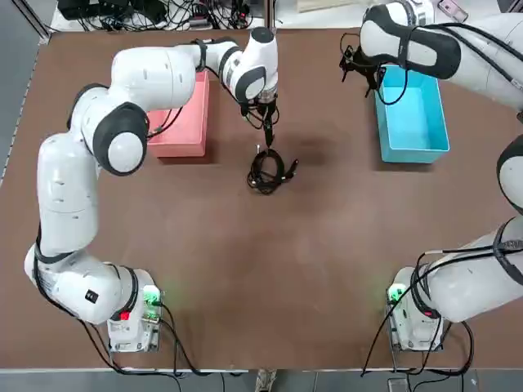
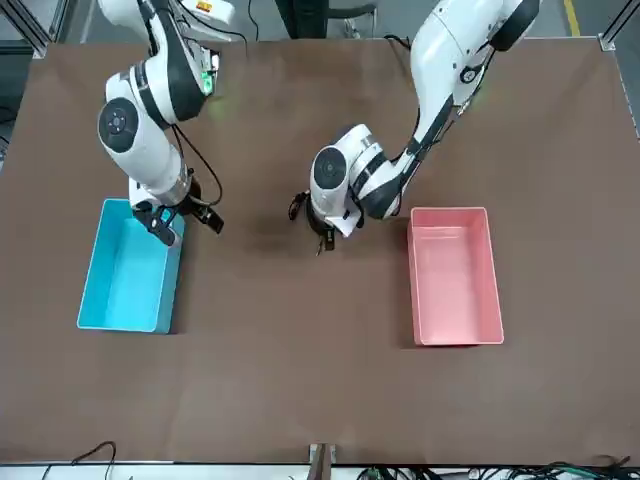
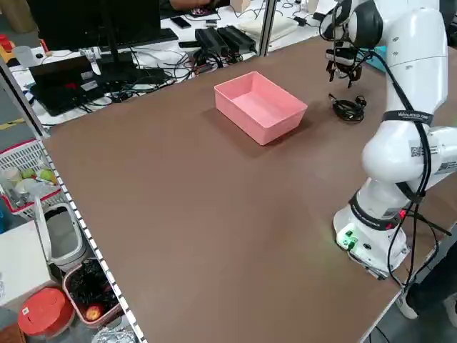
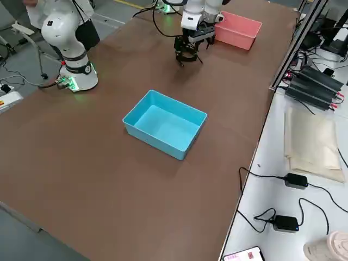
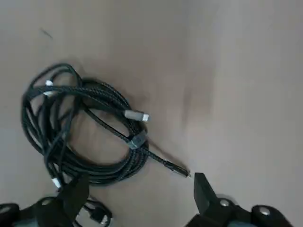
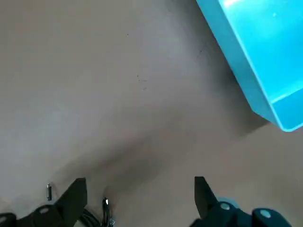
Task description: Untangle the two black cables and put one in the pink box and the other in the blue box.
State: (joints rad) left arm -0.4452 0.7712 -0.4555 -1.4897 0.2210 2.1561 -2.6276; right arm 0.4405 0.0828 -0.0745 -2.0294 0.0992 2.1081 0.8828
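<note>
Both grippers' jaws stand wide apart, with nothing between them: the left gripper point(image 5: 141, 181) beside the cables, the right gripper point(image 6: 141, 182) near the blue box. Taking twelve o'clock on the overhead view as straight away from the arms' bases, what could go wrong begins at the left jaws. If they close deep across the coil, they may pinch strands of both cords and lift the whole tangle. Pulling on a plug could draw the loops tighter, since the turns overlap and a grey strap hugs part of the coil. The two arms could also crowd each other over so small a bundle, should both reach in together.

The two thin black cords with small plugs point(image 5: 102, 172) lie bunched on the brown table point(image 1: 245, 269), just at the left jaws' six o'clock and at about eight o'clock from the right jaws, farther off. Which loop belongs to which cord, I cannot tell. Outward from the bundle, the rectangular pink plastic bin point(image 1: 181, 150) sits at ten o'clock, the rectangular light blue plastic bin point(image 1: 415, 155) at two.
</note>
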